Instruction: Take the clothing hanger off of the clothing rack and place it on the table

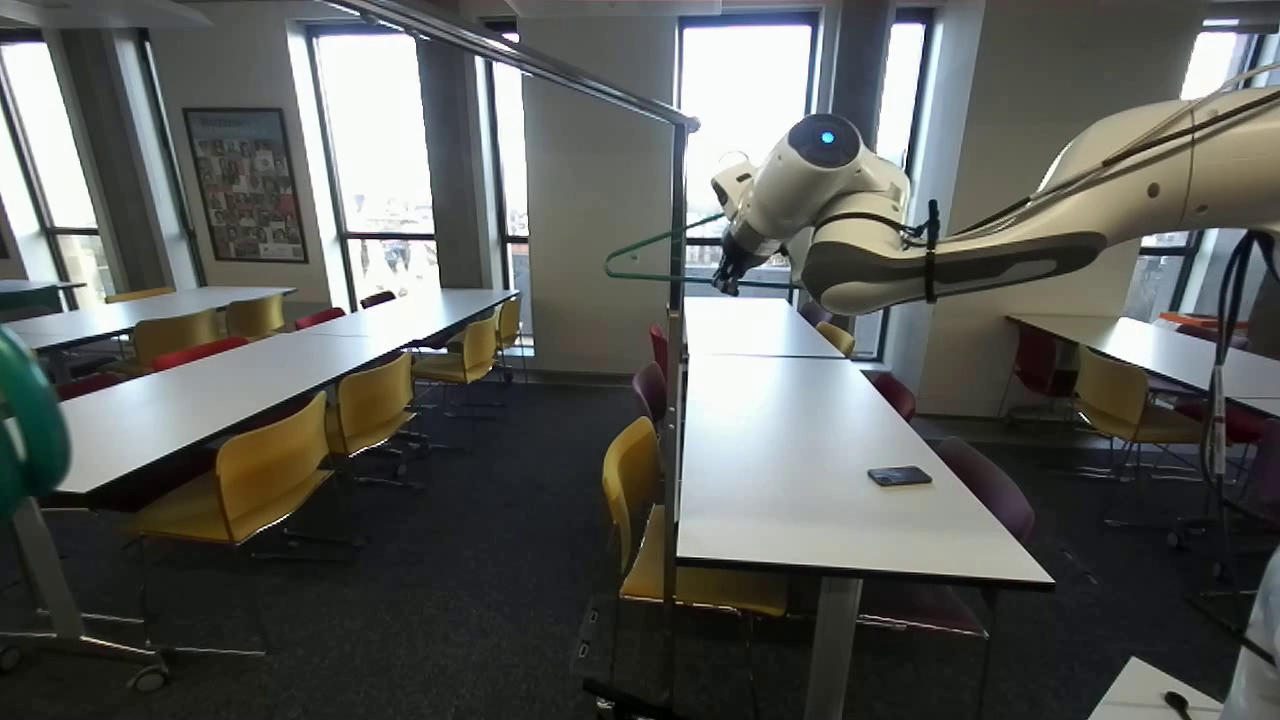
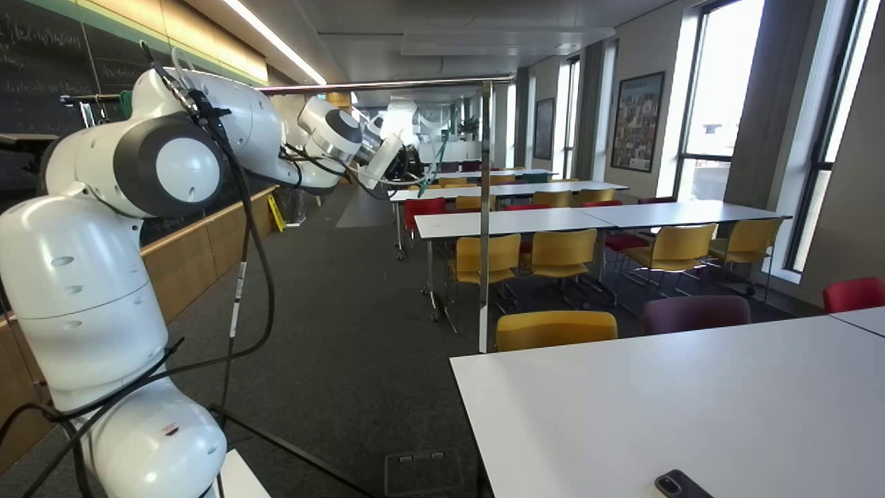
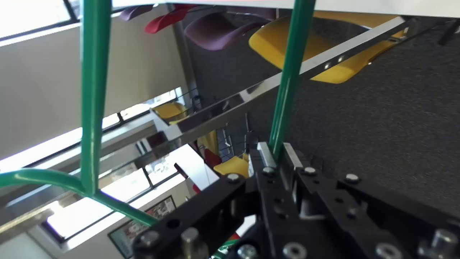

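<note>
The green clothing hanger (image 1: 640, 262) is held in the air, well below the bar of the clothing rack (image 1: 540, 66) and beside its upright pole. It also shows in an exterior view (image 2: 432, 169), edge-on. In the wrist view my gripper (image 3: 276, 154) is shut on one tube of the clothing hanger (image 3: 293, 54). The gripper also shows in both exterior views (image 1: 728, 278) (image 2: 413, 166). The rack's pole (image 3: 258, 90) crosses the wrist view behind the hanger. I cannot clearly make out the hook. The white table (image 1: 780, 450) stands below, also in an exterior view (image 2: 664, 408).
A dark phone (image 1: 900, 476) lies on the table. Yellow chairs (image 1: 632, 480) and purple chairs (image 1: 985, 490) stand along its sides. The rack's upright pole (image 2: 485, 207) stands close to the hanger and table edge. A blurred green object (image 1: 30, 420) is at the view's left edge.
</note>
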Motion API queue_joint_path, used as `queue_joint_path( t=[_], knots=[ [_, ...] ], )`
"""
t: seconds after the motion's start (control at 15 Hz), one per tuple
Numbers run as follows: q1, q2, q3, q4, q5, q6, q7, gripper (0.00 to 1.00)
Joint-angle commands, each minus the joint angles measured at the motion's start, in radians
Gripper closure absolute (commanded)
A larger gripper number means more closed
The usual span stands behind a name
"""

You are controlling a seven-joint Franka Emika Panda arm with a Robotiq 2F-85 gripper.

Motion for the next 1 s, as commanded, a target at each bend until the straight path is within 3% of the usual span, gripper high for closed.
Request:
queue_joint_path(
  t=[0.0,0.67,0.87,0.93],
  knots=[
    [-0.033,-0.107,-0.044,-0.157,0.221,-0.018,-0.045,0.98],
    [-0.09,-0.159,-0.123,-0.343,0.597,-0.035,-0.096,0.98],
    [-0.077,-0.154,-0.166,-0.366,0.773,-0.044,-0.283,0.98],
    [-0.044,-0.148,-0.203,-0.363,0.804,-0.058,-0.365,0.98]
  ],
)
